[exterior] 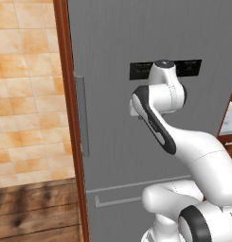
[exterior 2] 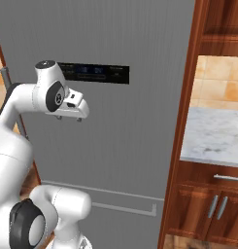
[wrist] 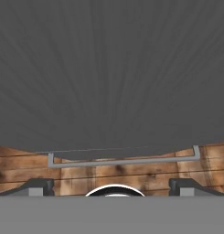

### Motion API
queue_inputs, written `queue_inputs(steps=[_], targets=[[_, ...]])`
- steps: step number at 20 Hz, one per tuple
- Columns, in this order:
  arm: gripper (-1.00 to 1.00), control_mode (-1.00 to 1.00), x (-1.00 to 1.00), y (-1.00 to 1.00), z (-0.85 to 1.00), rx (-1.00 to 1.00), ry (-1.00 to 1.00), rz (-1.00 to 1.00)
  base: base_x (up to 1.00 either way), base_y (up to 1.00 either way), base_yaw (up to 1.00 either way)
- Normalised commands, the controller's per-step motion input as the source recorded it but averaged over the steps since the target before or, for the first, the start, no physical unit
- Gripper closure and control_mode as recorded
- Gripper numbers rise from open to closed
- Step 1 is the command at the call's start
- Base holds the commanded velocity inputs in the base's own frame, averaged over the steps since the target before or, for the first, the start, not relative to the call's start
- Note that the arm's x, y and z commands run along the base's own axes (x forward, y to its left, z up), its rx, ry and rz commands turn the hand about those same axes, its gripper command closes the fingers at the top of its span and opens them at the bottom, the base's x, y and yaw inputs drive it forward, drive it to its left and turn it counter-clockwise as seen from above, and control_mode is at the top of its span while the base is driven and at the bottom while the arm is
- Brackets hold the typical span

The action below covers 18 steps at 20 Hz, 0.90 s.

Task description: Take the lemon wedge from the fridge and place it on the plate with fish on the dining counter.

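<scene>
My end effector hangs released before the shut fridge; its upright door handle lies off to the arm's left.

The fridge is shut, so its inside is hidden, and its top and bottom run past the picture edges. The arm covers the middle of the display panel in the left base view; its lettering is too small to read. Right of the fridge, a counter is cut off at the edge.
</scene>
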Motion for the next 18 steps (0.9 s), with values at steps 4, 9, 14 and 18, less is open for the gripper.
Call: queue_inputs(steps=[4,9,14,18], targets=[[-1.0,-1.0,0.0,0.0,0.0,0.0,0.0,0.0,0.0,0.0,0.0],[-1.0,-1.0,0.0,0.0,0.0,0.0,0.0,0.0,0.0,0.0,0.0],[-1.0,1.0,0.0,0.01,-0.02,0.0,0.01,0.0,-0.02,0.04,0.0],[-1.0,1.0,0.0,0.0,0.0,0.0,0.0,0.0,-0.14,0.34,0.0]])
